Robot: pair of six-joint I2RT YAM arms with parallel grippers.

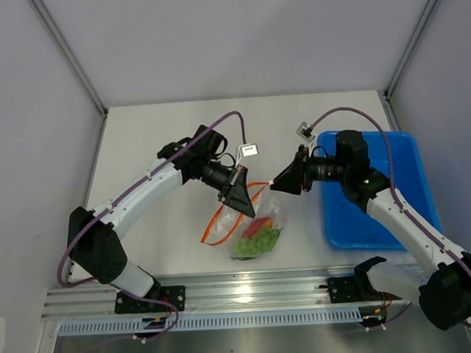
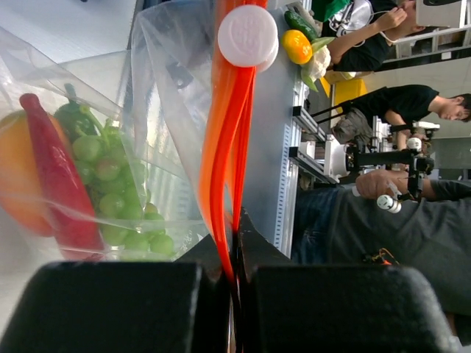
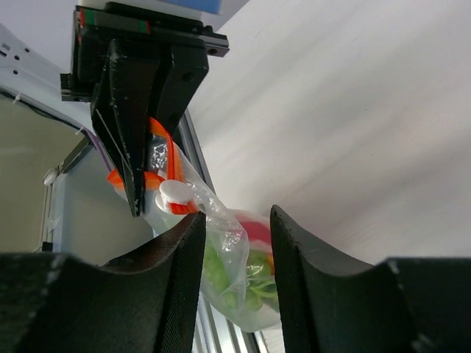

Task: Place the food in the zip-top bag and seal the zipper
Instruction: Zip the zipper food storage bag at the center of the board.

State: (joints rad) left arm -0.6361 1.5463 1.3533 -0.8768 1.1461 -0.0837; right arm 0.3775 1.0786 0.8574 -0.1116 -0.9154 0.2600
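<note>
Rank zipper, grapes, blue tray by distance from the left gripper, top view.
1. zipper: pinched in the shut left gripper.
2. grapes: inside the zip-top bag, just below the gripper, toward the near edge.
3. blue tray: far off to the right.

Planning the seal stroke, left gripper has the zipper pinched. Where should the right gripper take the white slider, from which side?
Pinch the white slider across its flat round faces, coming from the strip end opposite the left gripper. It stands proud of the orange zipper, and the open right gripper faces it, so likely reachable.
</note>
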